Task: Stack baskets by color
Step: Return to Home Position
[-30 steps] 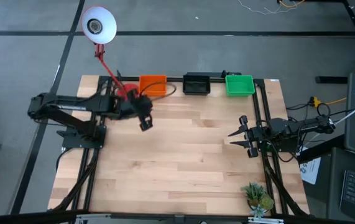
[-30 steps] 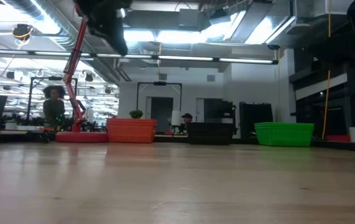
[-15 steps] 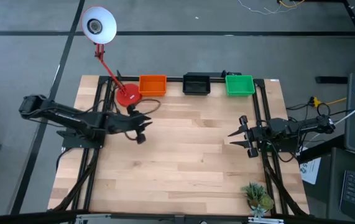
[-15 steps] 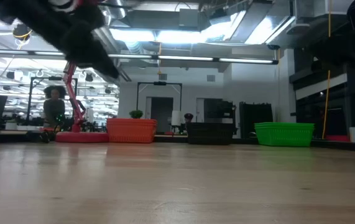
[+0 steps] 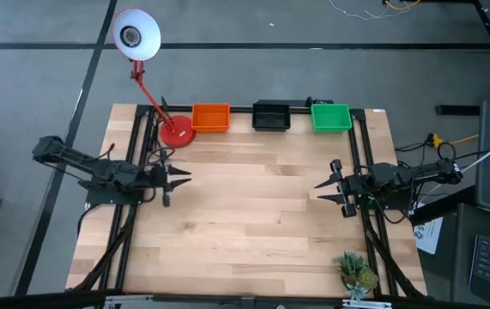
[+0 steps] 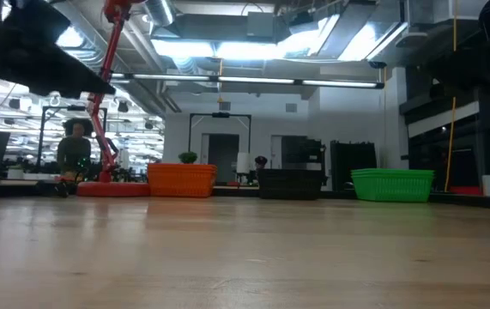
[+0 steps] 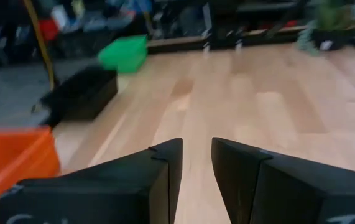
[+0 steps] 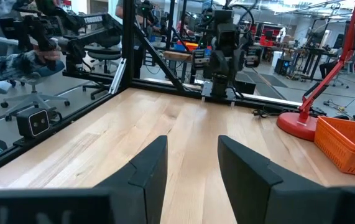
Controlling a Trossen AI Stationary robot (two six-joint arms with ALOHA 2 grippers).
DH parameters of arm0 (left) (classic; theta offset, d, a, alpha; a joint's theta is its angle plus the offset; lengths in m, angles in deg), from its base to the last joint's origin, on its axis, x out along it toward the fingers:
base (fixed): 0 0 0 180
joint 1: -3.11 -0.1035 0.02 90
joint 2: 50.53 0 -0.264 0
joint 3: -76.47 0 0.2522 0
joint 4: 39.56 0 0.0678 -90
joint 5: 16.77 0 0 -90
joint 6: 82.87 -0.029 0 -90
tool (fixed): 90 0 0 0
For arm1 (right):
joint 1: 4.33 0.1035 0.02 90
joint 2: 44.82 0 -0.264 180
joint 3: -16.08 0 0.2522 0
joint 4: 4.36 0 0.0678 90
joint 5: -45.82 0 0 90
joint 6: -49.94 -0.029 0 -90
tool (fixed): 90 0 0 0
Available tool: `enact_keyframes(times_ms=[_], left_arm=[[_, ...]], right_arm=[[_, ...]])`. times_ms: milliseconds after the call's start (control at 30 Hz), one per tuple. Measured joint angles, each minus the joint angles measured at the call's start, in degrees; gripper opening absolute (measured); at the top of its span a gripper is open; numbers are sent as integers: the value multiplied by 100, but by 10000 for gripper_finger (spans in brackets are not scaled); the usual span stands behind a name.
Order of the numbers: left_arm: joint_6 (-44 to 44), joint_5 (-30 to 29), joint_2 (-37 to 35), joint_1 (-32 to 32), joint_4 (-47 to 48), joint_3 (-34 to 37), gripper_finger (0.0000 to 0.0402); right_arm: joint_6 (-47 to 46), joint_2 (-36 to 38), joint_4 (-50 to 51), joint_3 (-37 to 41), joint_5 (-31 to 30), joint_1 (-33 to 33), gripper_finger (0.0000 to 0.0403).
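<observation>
Three baskets rest on their bottoms in a row along the table's far edge: orange (image 5: 210, 118), black (image 5: 271, 115) and green (image 5: 330, 118). The low view shows the orange (image 6: 181, 180), black (image 6: 290, 184) and green (image 6: 392, 184) ones side by side. How many are nested in each I cannot tell. My left gripper (image 5: 172, 178) hangs at the table's left side, pointing level across the table, open and empty (image 7: 197, 162). My right gripper (image 5: 330, 190) waits at the right side, open, with nothing between its fingers (image 8: 193, 162).
A red desk lamp stands with its base (image 5: 176, 133) next to the orange basket, and its white head (image 5: 136, 34) reaches beyond the far edge. A small plant (image 5: 356, 270) sits at the near right corner. Black frame rails (image 5: 366, 146) run along the table's sides.
My left gripper has drawn back from beside the lamp base toward the table's left edge and has sunk lower. It has tipped from pointing steeply down to about level. Its fingers stay open and empty. The baskets have not moved.
</observation>
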Motion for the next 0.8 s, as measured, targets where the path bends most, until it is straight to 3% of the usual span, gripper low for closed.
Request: enact_keyframes(times_ms=[167,333,500,667,800], left_arm=[[-721,-8,-452,486,251,-2,78],[-745,-8,-599,809,208,163,78],[-427,-12,-824,695,-2,508,78],[-961,-17,-829,766,20,489,78],[-1442,579,-829,402,-198,516,78]], right_arm=[[-1,0,0,0,0,0,143],[-1,0,0,0,0,0,143],[-1,0,0,0,0,0,143],[1,-1,-1,0,-1,0,143],[1,-2,0,0,-2,0,143]])
